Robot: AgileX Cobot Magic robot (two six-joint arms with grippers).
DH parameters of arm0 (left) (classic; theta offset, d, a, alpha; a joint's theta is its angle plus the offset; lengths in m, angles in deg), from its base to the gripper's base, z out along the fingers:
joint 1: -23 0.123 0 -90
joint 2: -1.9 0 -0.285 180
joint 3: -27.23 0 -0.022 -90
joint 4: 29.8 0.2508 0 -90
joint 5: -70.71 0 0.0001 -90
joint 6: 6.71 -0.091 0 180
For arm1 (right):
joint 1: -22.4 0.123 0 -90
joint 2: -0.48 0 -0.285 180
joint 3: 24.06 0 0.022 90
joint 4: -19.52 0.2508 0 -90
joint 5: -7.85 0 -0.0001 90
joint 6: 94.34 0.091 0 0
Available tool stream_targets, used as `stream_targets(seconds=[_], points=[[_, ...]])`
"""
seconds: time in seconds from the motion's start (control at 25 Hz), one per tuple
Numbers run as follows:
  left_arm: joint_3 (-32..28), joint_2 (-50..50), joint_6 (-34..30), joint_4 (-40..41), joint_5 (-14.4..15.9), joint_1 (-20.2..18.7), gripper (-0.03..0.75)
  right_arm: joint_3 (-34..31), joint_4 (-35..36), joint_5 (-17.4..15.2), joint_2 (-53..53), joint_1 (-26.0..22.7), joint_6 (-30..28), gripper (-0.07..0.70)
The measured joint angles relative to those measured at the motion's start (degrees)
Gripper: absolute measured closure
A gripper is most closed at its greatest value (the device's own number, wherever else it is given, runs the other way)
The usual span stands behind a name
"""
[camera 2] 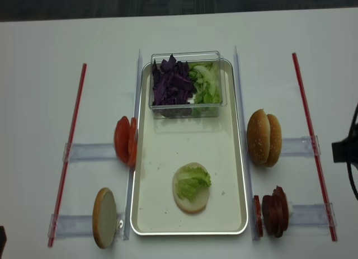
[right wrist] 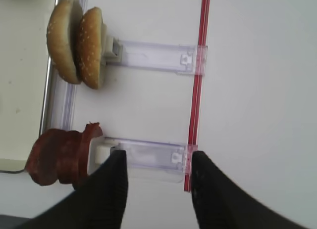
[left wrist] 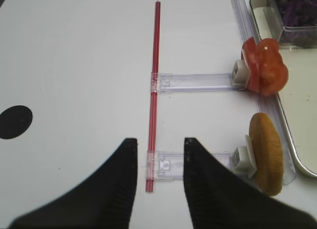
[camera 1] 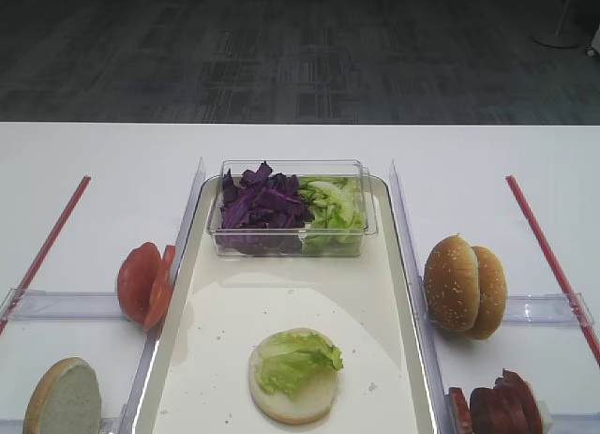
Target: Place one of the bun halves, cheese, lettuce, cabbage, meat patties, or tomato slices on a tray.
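Note:
A pale bun half (camera 1: 292,401) topped with a lettuce leaf (camera 1: 295,357) lies on the cream tray (camera 1: 375,293). At the tray's far end a clear box holds purple cabbage (camera 1: 261,204) and more lettuce (camera 1: 336,209). Tomato slices (camera 1: 142,284) and a bun half (camera 1: 64,400) stand in holders left of the tray. Sesame bun halves (camera 1: 464,286) and meat patties (camera 1: 497,408) stand on its right. No cheese shows. My right gripper (right wrist: 157,162) is open and empty, right of the patties (right wrist: 57,157). My left gripper (left wrist: 159,150) is open and empty, left of the bun half (left wrist: 267,155).
Clear plastic holder rails (camera 2: 89,151) lie on the white table on both sides of the tray. A red strip (camera 2: 70,152) runs along the left and another red strip (camera 2: 310,136) along the right. A dark piece of equipment (camera 2: 347,150) shows at the right edge.

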Motion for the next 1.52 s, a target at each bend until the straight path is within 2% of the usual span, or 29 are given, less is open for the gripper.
stream_targets(seconds=[0.24,0.36,0.48,0.64,1.0,1.2,1.52], points=[[0.0,0.0,0.0,0.0,0.0,0.0,0.492,-4.1,-0.1,-2.5,-10.7,0.0,0.0,0.29],[0.0,0.0,0.0,0.0,0.0,0.0,0.492,-4.3,-0.1,-4.9,-14.7,0.0,0.0,0.29],[0.0,0.0,0.0,0.0,0.0,0.0,0.492,-4.3,0.0,-5.8,-17.3,0.0,0.0,0.291],[0.0,0.0,0.0,0.0,0.0,0.0,0.492,-4.5,0.3,-10.2,-18.4,0.0,0.1,0.292],[0.0,0.0,0.0,0.0,0.0,0.0,0.492,-4.6,1.3,-10.4,-20.2,0.0,0.2,0.292],[0.0,0.0,0.0,0.0,0.0,0.0,0.492,-4.6,0.4,-10.6,-26.2,0.0,4.8,0.292],[0.0,0.0,0.0,0.0,0.0,0.0,0.492,-5.8,-2.3,-10.7,-29.5,0.0,6.0,0.292]])
